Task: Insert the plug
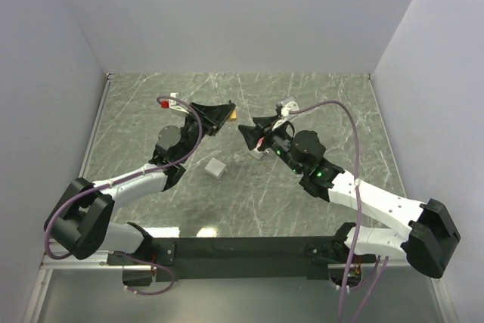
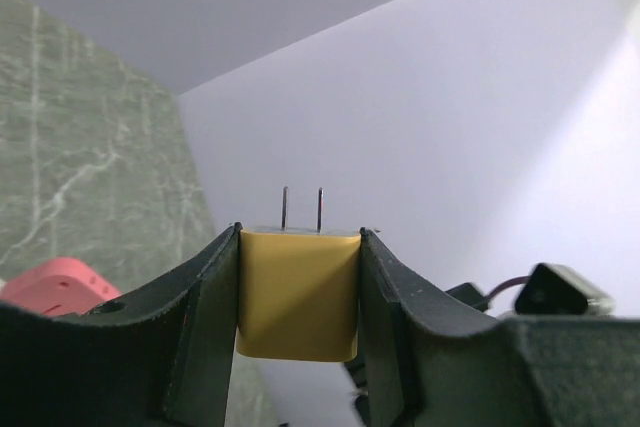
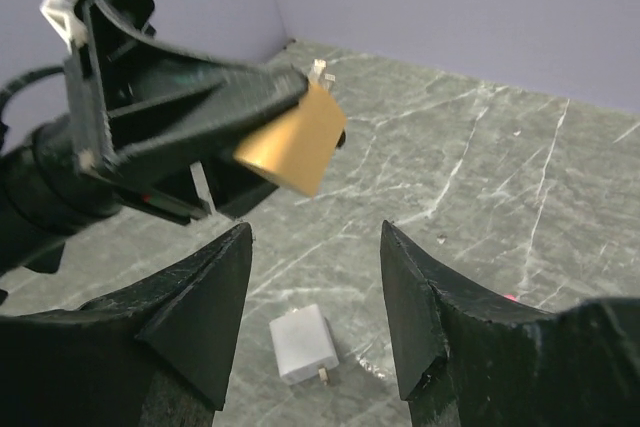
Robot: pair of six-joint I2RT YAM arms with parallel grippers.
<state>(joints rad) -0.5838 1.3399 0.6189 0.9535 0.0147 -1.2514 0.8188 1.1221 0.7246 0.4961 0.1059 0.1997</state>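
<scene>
My left gripper [image 1: 226, 113] is shut on a yellow plug [image 1: 233, 114] and holds it in the air above the marble table. In the left wrist view the plug [image 2: 298, 292] sits between the two fingers, gripper [image 2: 300, 237], with its two metal prongs pointing away toward the wall. My right gripper [image 1: 249, 135] is open and empty, just right of the plug and facing it. In the right wrist view the gripper [image 3: 315, 247] frames a white block-shaped adapter [image 3: 303, 344] lying on the table, and the yellow plug [image 3: 292, 150] hangs above it.
The white adapter [image 1: 216, 168] lies on the table between the two arms. Purple cables [image 1: 344, 122] loop over both arms. Grey walls close in the table at the back and on both sides. A black rail [image 1: 242, 249] runs along the near edge.
</scene>
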